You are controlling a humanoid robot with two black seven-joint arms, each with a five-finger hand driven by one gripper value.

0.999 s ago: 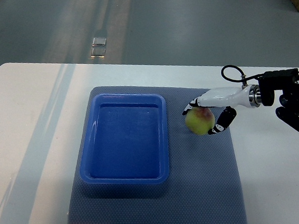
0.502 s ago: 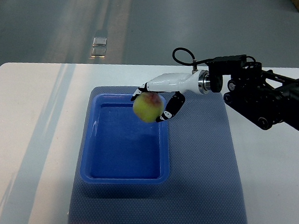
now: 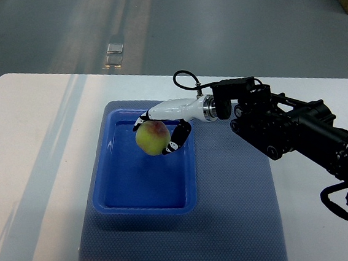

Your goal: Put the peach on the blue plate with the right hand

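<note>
The right hand is reaching in from three o'clock, its fingers curling around the peach and gripping it. The peach is hanging over the inner basin of the blue plate, toward its twelve o'clock end; whether it is touching the bottom cannot be told. The fruit is looking nearly round, showing no clear long axis, its reddish blush facing up toward twelve o'clock. The plate is sitting on a grey mat on the white table.
</note>
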